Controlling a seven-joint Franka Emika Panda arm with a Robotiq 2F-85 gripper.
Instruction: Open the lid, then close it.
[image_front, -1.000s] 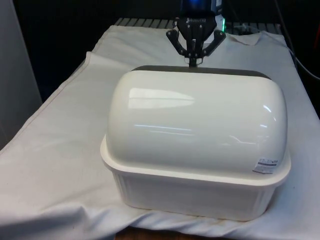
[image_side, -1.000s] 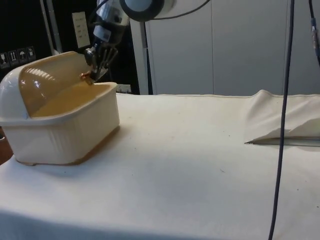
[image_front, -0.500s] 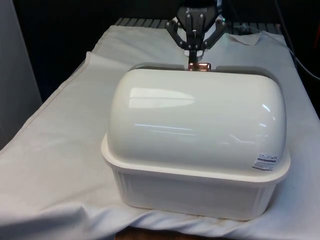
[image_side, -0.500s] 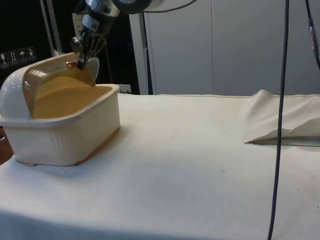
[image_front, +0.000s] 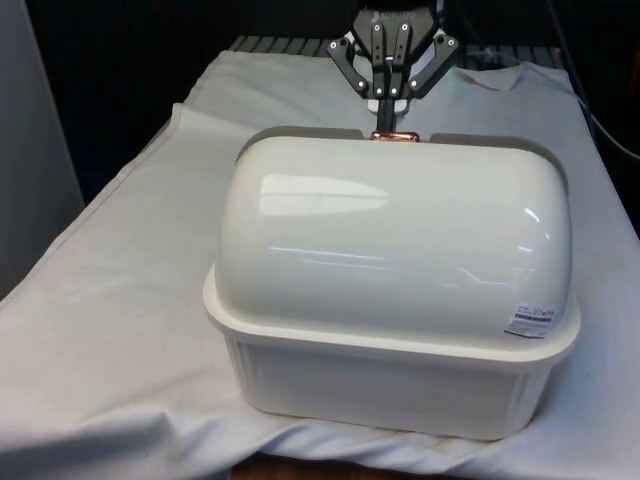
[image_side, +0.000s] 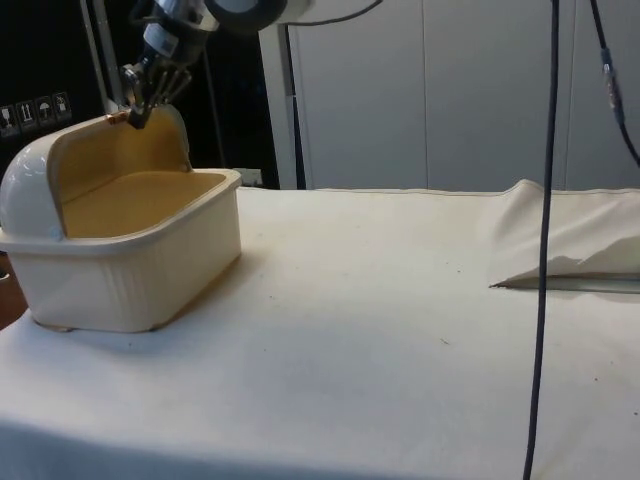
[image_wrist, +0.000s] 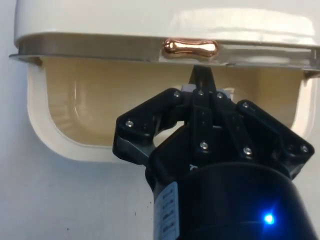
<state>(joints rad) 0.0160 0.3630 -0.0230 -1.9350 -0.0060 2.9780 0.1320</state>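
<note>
The hand (image_front: 392, 118) has its fingers pressed together just under the copper handle (image_front: 393, 136), pushing the lid (image_side: 120, 160) of the bread box (image_front: 395, 370) up; the box sits on the table (image_side: 400, 330). By my reading the opening step is nearly done. Next, tuck the lid fully back, then reverse to shut it.

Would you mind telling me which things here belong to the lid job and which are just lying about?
Part of the job:
- cream plastic bread box with its domed roll-top lid
- small copper-coloured knob on the lid's edge
- black two-finger gripper, at the knob

Just lying about:
- white cloth over the table
- black cable hanging in the side view
</note>
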